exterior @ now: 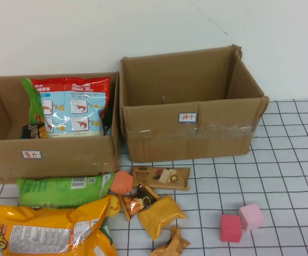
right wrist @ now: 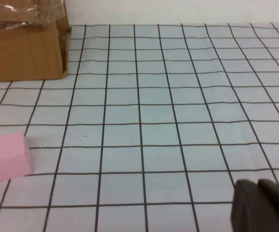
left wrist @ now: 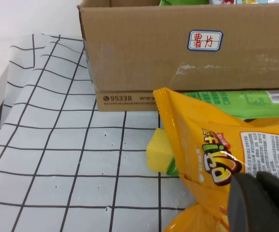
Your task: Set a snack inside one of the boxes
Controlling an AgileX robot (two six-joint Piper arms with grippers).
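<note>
Gridded white surface. Large orange crinkly snack bag right against left gripper, near labelled cardboard box. Right gripper parked over bare grid. Finger spread of either: cannot tell.

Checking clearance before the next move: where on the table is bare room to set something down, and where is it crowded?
Free: the gridded cloth right of the right box, beyond the pink cube and red cube. Right gripper is over that stretch. Crowded: in front of the left box, with yellow chip bag, green bag and small wrapped snacks; left gripper is by the yellow bag.
</note>
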